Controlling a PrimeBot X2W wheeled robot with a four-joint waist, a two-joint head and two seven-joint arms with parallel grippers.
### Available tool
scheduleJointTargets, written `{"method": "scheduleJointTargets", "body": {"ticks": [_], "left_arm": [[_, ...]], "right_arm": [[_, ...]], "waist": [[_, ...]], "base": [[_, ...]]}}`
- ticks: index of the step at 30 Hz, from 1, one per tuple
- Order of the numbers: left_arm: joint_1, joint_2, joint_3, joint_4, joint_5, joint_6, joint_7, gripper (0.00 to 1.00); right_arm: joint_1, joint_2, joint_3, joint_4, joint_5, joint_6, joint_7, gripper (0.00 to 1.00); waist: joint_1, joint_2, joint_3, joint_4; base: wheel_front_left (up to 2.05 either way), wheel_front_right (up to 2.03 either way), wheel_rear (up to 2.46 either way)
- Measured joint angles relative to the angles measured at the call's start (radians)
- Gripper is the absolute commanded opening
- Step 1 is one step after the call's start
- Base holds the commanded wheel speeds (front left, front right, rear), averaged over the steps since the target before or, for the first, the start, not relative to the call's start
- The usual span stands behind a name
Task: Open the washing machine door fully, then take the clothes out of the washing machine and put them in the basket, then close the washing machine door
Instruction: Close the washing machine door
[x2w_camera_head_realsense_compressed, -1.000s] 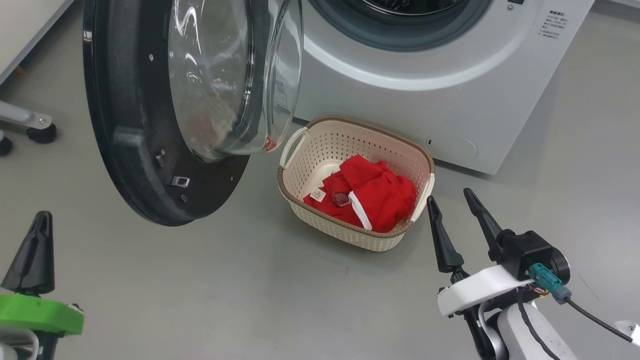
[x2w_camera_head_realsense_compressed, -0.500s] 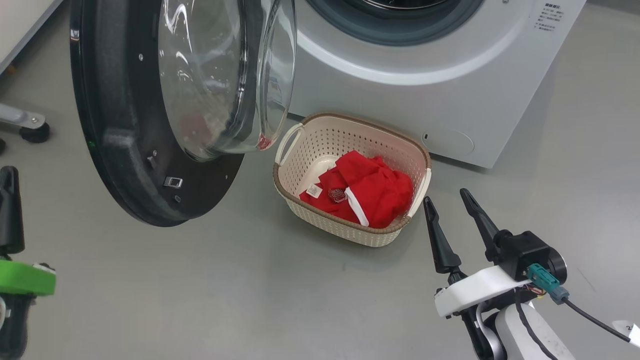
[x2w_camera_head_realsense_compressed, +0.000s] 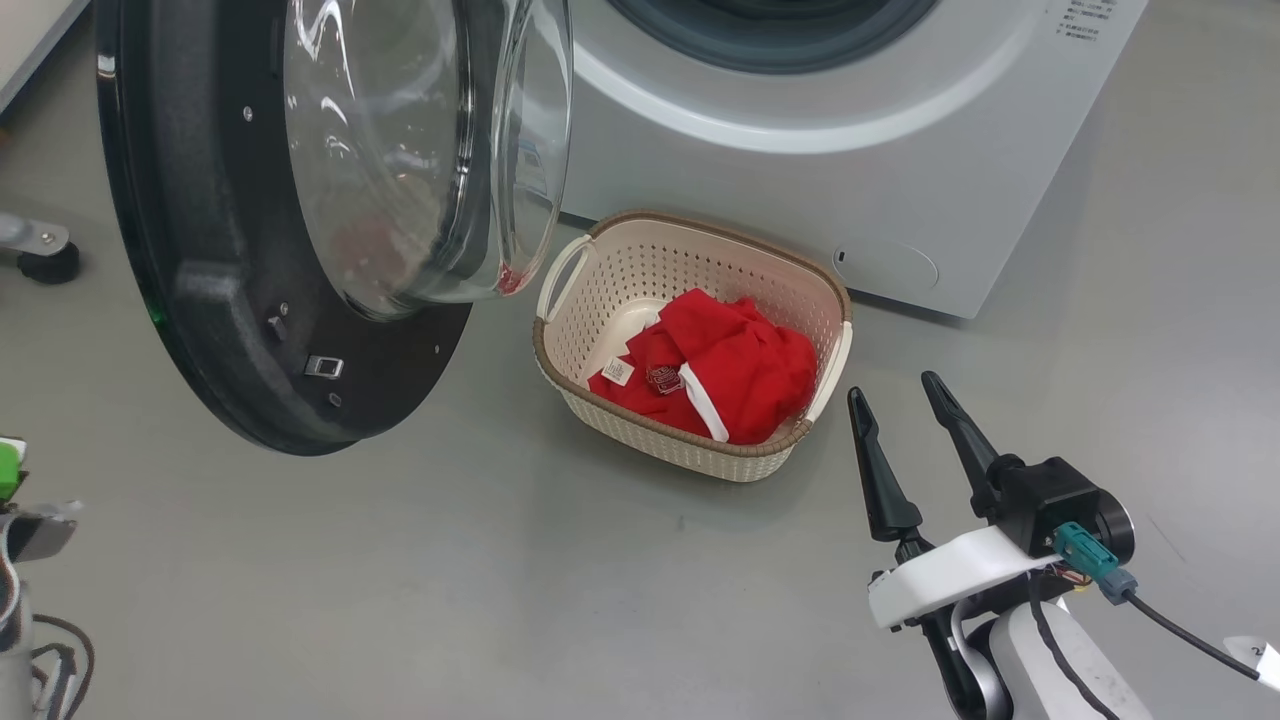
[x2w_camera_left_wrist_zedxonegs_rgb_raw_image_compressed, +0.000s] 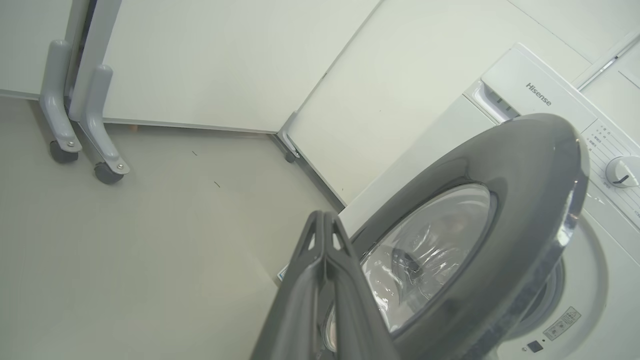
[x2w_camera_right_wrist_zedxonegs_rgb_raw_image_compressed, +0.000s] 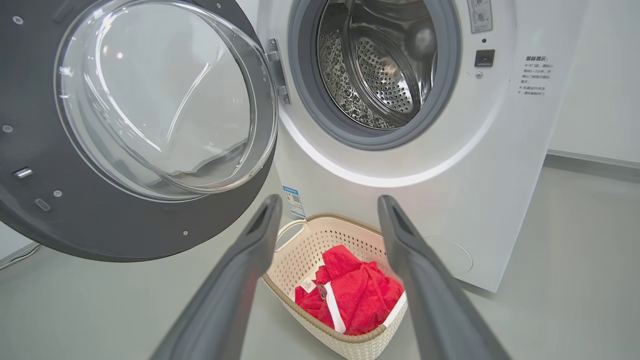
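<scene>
Right wrist view looks straight into the washing machine (x2w_camera_right_wrist_zedxonegs_rgb_raw_image_compressed: 500, 165) and its steel drum (x2w_camera_right_wrist_zedxonegs_rgb_raw_image_compressed: 380, 65), which the head view crops. Left wrist view catches the door (x2w_camera_left_wrist_zedxonegs_rgb_raw_image_compressed: 525, 160) from its glossy outer face, swung wide. The basket (x2w_camera_head_realsense_compressed: 640, 270) sits just in front of the machine, beside the door's edge, with the red clothes (x2w_camera_head_realsense_compressed: 740, 375) inside. There's bare floor (x2w_camera_head_realsense_compressed: 500, 580) in front. The right pincer (x2w_camera_head_realsense_compressed: 892, 385) is spread wide and empty near the rim, and the left pincer (x2w_camera_left_wrist_zedxonegs_rgb_raw_image_compressed: 325, 217) is pressed together, holding nothing.
</scene>
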Motion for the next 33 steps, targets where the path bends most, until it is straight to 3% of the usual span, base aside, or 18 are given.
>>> {"method": "scheduleJointTargets", "body": {"ticks": [3, 15, 33], "left_arm": [[-0.019, -0.008, 0.059, 0.035, -0.091, 0.058, 0.055, 0.0], [-0.113, -0.099, 0.168, 0.069, -0.403, 0.198, 0.256, 0.0], [-0.143, -0.081, 0.202, 0.096, -0.53, 0.232, 0.426, 0.0]], "right_arm": [[-0.007, 0.0, 0.008, 0.0, 0.0, 0.0, 0.0, 1.0], [-0.014, 0.0, 0.006, 0.0, 0.005, -0.001, 0.0, 1.0], [-0.023, 0.0, 0.014, 0.0, 0.007, -0.001, 0.0, 1.0]], "waist": [[0.0, 0.0, 0.004, -0.006], [0.0, 0.0, 0.019, -0.03], [0.0, 0.0, 0.028, -0.046]], "base": [[0.0, 0.0, 0.0], [0.0, 0.0, 0.0], [0.0, 0.0, 0.0]]}}
